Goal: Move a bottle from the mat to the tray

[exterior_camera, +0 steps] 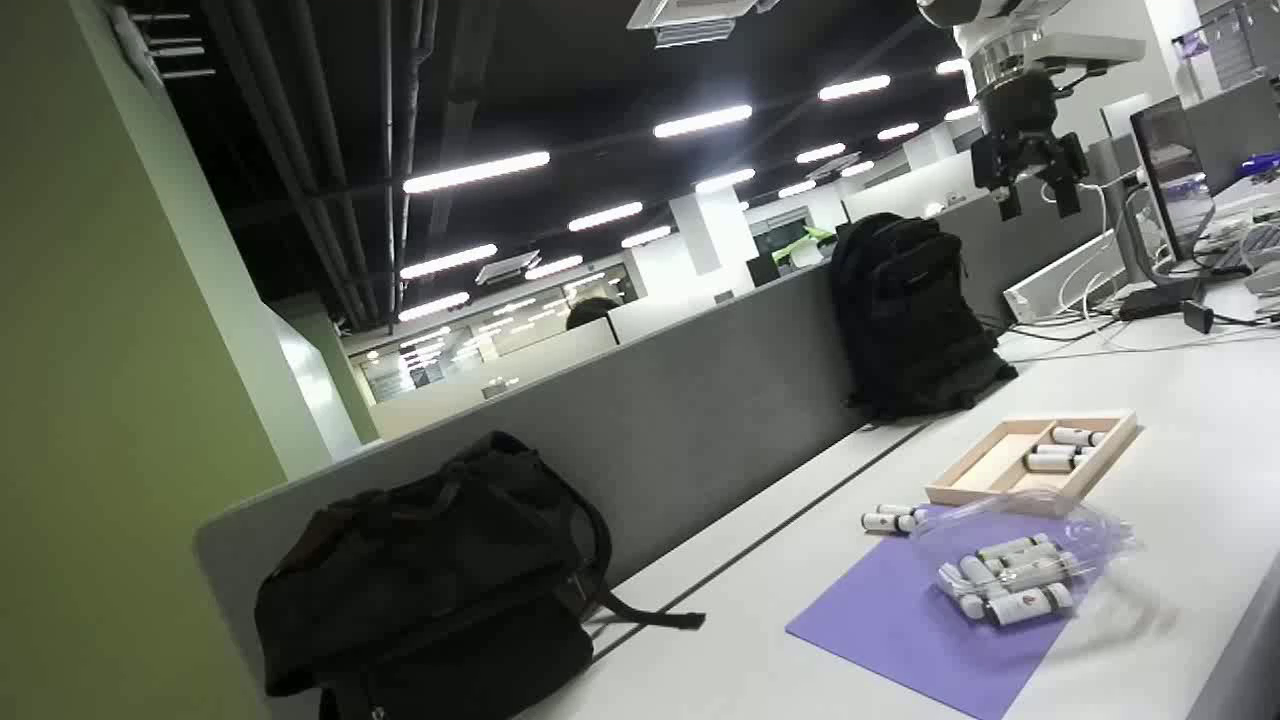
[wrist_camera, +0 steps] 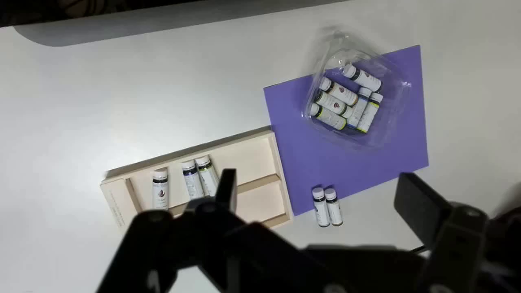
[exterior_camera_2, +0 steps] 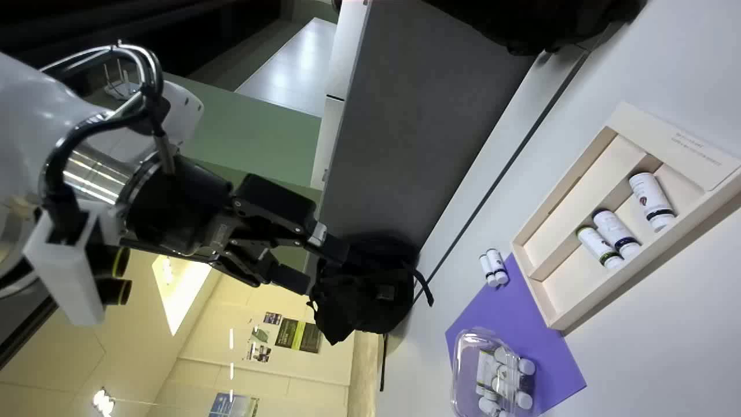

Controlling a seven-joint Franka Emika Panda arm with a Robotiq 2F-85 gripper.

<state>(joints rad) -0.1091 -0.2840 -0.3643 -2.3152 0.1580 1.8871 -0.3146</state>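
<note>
The tool (exterior_camera: 1038, 205) hung high, its jaws apart. 2 adjacent bottles (wrist_camera: 322, 208) straddled the edge of the mat (wrist_camera: 317, 162); it seemed best to align with 1, spare its neighbour, then lower it into the tray (wrist_camera: 250, 160).

Wrist view looking down, exterior views tilted, all sharing mat (wrist_camera: 329, 167) and tray (wrist_camera: 254, 159)

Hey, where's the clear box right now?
In the wrist view, the box sits at upper right on the mat, reaching past its top edge; bottles lie inside, and the tray is down and left.
</note>
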